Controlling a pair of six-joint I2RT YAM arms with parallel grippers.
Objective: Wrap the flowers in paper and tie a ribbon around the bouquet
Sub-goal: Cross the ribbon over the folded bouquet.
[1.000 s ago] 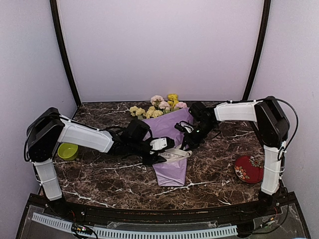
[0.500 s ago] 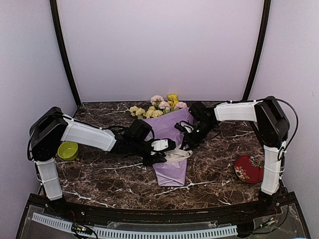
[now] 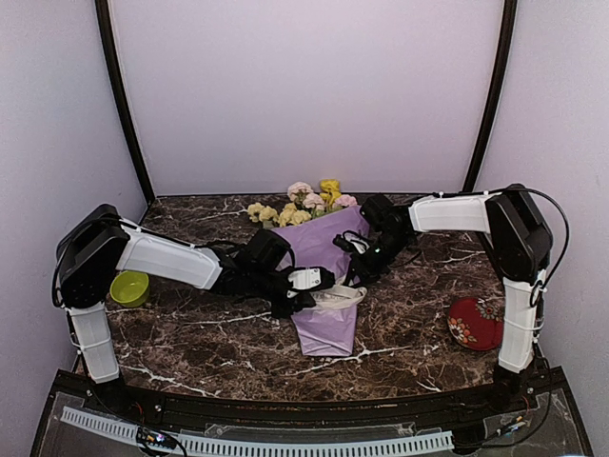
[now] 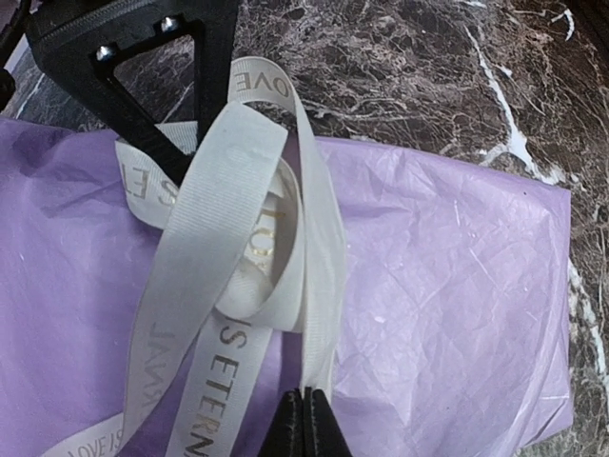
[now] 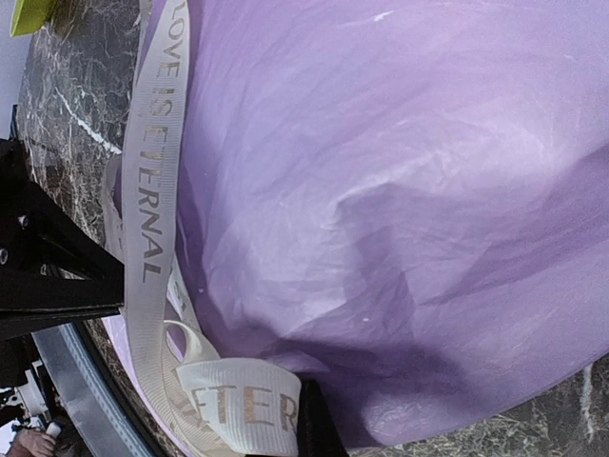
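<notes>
Reading both claws as pressed onto the ribbon (image 4: 238,209): left claw (image 4: 304,419) is pinching it from frame left, right claw (image 5: 309,424) from frame right. I am seeing the bouquet (image 3: 324,328) lying mid-frame in the top view, flowers (image 3: 303,205) upward, tip downward, ribbon crossing its waist.

You had the bouquet (image 3: 319,248) lying mid-worktop (image 3: 209,343), flowers (image 3: 303,206) at the back, the paper (image 3: 328,333) tapering toward the near edge. The ribbon (image 3: 335,297) lay across the paper, between your left jaws on its left and right jaws on its right. A bowl (image 3: 128,288) sat far left, a plate (image 3: 473,322) far right.
</notes>
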